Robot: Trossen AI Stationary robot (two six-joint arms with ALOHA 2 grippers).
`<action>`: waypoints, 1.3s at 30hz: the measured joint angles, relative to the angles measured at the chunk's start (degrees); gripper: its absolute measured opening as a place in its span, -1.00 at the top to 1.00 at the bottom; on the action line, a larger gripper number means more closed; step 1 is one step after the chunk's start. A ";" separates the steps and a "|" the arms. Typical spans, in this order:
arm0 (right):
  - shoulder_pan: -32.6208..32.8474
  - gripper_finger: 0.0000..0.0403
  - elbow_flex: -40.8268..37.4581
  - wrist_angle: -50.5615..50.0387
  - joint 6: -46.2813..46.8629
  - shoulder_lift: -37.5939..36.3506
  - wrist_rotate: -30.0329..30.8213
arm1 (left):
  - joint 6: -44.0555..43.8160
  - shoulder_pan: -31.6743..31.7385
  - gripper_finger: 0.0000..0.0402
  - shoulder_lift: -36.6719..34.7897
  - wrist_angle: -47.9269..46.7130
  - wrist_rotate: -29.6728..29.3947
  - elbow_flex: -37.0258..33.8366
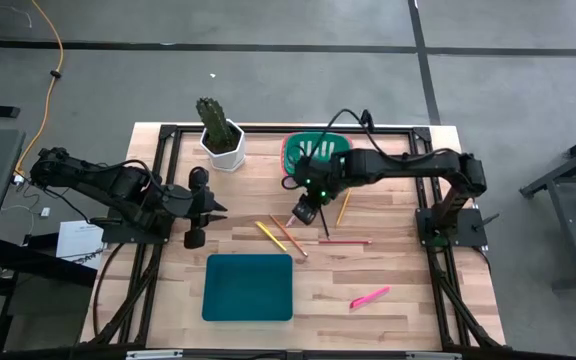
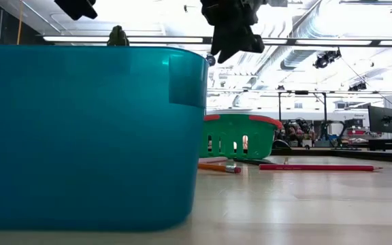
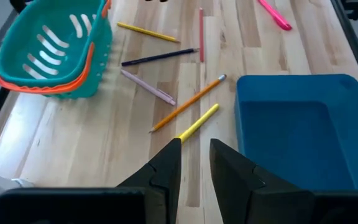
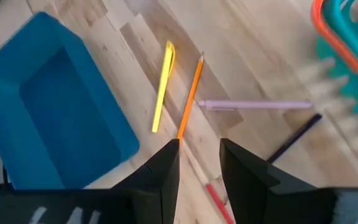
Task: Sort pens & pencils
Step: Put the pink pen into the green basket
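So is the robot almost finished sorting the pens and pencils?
Not yet. The blue bin looks empty, and no pen or pencil shows in the green basket. The right hand hangs open and empty above the pencils. The left hand waits empty nearby. The pink pen still lies alone.

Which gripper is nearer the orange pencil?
Right. The right gripper hangs just beside the orange pencil, jaws open; the left gripper sits farther off, toward the table's left side.
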 joint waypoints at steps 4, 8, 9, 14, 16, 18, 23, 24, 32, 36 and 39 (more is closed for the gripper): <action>2.29 0.47 -1.06 -1.18 3.57 0.00 0.83 | 0.27 0.00 0.64 0.00 0.05 1.43 0.00; 5.43 0.47 -3.32 -2.40 4.53 0.00 0.12 | 0.24 0.00 0.64 0.00 0.09 3.07 0.00; 6.47 0.47 -3.91 -3.24 4.64 0.00 -0.35 | 0.24 0.00 0.64 0.00 0.09 3.42 0.00; 11.97 0.47 -6.36 -5.85 6.17 0.00 -0.76 | 0.24 0.00 0.64 -0.02 0.09 4.47 0.00; 14.16 0.47 -6.92 -5.96 6.47 0.00 -0.60 | 0.22 0.00 0.64 0.00 0.12 4.49 0.00; 16.13 0.47 -7.61 -5.99 7.00 0.00 -0.26 | 0.24 0.00 0.64 0.00 0.43 5.03 0.00; 20.76 0.47 -8.42 -6.64 7.66 0.00 -0.48 | 0.48 0.00 0.64 0.00 5.57 8.85 0.00; 21.72 0.47 -8.42 -6.72 8.26 0.00 -0.59 | 0.63 0.00 0.64 0.00 7.12 9.72 0.00; 30.51 0.47 -8.42 -7.86 14.61 0.00 0.46 | 1.49 0.00 0.64 -0.11 15.57 13.92 0.00; 35.28 0.47 -8.42 -11.63 17.97 -0.06 1.98 | 1.42 0.00 0.64 -0.98 18.51 14.73 0.00; 38.59 0.47 -8.42 -13.08 19.62 -0.40 2.90 | 1.36 0.00 0.64 -2.17 22.89 14.77 0.00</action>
